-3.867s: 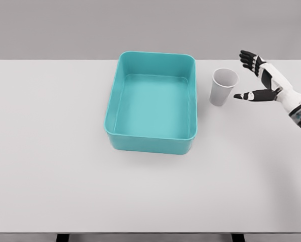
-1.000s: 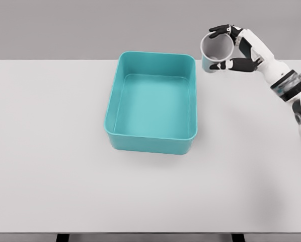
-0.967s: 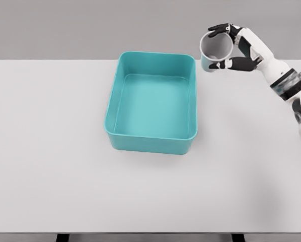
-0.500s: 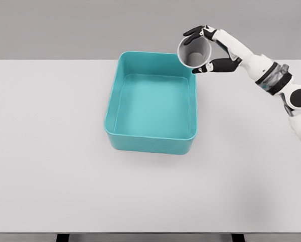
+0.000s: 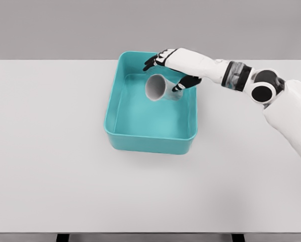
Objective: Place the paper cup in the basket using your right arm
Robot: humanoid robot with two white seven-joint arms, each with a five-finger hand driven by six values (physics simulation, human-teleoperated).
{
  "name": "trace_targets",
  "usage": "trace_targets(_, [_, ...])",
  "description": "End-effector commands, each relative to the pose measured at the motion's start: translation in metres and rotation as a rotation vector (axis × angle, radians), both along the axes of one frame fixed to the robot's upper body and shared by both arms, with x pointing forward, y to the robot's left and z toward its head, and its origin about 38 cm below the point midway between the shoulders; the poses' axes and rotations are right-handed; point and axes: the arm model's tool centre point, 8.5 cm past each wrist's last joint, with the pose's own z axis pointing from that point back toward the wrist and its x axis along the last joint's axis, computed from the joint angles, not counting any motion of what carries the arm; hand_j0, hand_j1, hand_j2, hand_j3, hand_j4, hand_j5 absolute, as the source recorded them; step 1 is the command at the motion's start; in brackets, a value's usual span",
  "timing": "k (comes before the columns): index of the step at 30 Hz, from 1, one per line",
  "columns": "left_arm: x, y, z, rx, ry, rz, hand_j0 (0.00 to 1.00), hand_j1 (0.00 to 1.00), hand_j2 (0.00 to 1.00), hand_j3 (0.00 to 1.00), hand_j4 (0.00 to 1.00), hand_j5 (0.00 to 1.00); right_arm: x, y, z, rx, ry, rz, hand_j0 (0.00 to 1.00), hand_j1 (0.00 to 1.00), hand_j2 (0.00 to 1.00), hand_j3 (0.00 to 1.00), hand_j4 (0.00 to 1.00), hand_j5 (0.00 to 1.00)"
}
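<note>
In the head view, a wide white table [image 5: 65, 176] fills most of the picture, with a plain grey wall behind it. On the far middle part of the table stands a turquoise rectangular plastic basket [image 5: 140, 142] with rounded corners and smooth walls; its long side runs away from the camera.

The white right arm [image 5: 256, 88] comes in from the right edge of the picture and reaches to the left, across the right wall of the basket. It has a grey ring at the wrist and a round black joint further back. The right hand [image 5: 176, 66], white on the back and with black fingers [image 5: 151, 62], is above the far part of the basket, near its back wall.

The hand is open above a white paper cup [image 5: 159, 86]. The fingers are spread clear of the cup and the thumb [image 5: 185, 83] is over its right part, so the cup is not clamped between them. The cup is tilted strongly, almost lying on its side, and its open mouth looks to the left and toward the camera, showing the grey inside. It is within the outline of the basket, in the far half. I cannot tell whether it touches the basket floor or is still just above it.
</note>
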Motion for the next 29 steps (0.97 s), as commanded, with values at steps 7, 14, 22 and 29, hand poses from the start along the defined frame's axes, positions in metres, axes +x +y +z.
trace_targets(7, [0.000,0.000,0.000,0.000,0.000,0.000,1.00,1.00,1.00,1.00,1.00,1.00,0.014,-0.060,0.056,-0.138,-0.108,-0.080,1.00,1.00,1.00,1.00,1.00,1.00])
trace_targets(14, [0.000,0.000,0.000,0.000,0.000,0.000,1.00,1.00,1.00,1.00,1.00,1.00,-0.021,-0.203,0.046,-0.204,-0.021,-0.308,1.00,1.00,1.00,1.00,1.00,1.00])
trace_targets(22, [0.000,0.000,0.000,0.000,0.000,0.000,1.00,1.00,1.00,1.00,1.00,1.00,-0.046,-0.176,0.041,-0.328,-0.059,-0.183,1.00,1.00,1.00,1.00,1.00,1.00])
trace_targets(29, [-0.001,0.000,0.000,0.000,0.003,0.002,1.00,1.00,1.00,1.00,1.00,1.00,-0.048,-0.175,0.034,-0.338,-0.043,-0.175,1.00,1.00,1.00,1.00,1.00,1.00])
